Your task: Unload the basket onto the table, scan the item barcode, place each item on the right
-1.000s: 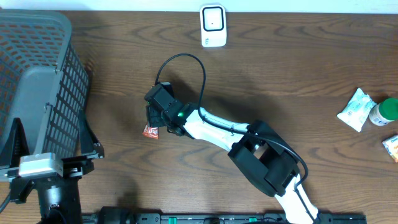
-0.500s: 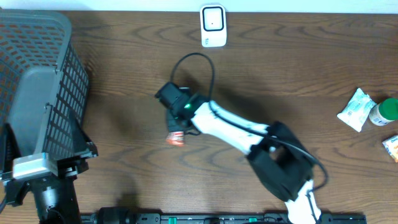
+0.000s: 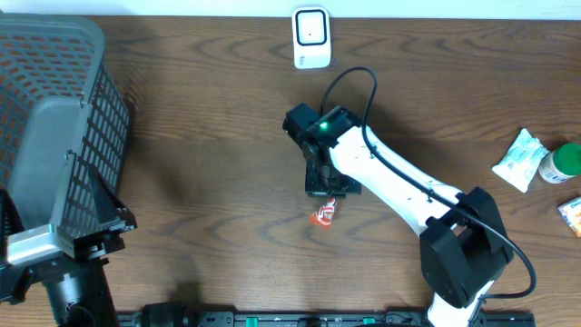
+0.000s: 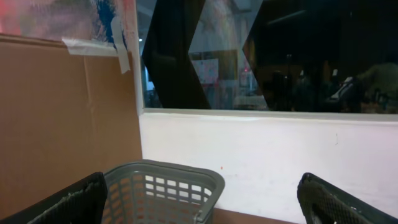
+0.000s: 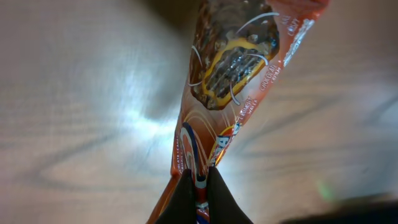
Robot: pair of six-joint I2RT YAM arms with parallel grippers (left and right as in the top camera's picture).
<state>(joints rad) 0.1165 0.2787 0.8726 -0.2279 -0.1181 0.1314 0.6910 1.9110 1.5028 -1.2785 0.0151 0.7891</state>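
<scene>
The item is an orange snack wrapper [image 3: 323, 214] with a chocolate bar pictured on it [image 5: 233, 56]. It hangs above the brown table near the middle. My right gripper [image 3: 327, 186] is shut on the wrapper's end, and in the right wrist view the two dark fingertips [image 5: 199, 182] pinch the foil. No barcode shows on the side I can see. A small white scanner [image 3: 310, 37] stands at the table's far edge, some way beyond the wrapper. My left gripper [image 3: 56, 218] stands wide open at the near left, and nothing lies between its jaws [image 4: 202, 208].
A grey mesh basket [image 3: 54, 54] fills the left side and also shows in the left wrist view [image 4: 163, 186]. At the right edge lie a white packet [image 3: 520, 160], a green-capped bottle [image 3: 563, 162] and an orange packet [image 3: 572, 216].
The right gripper has closed on the wrapper, lifted it, and carried it right from the left-centre of the table to the middle. The left arm has barely moved.
</scene>
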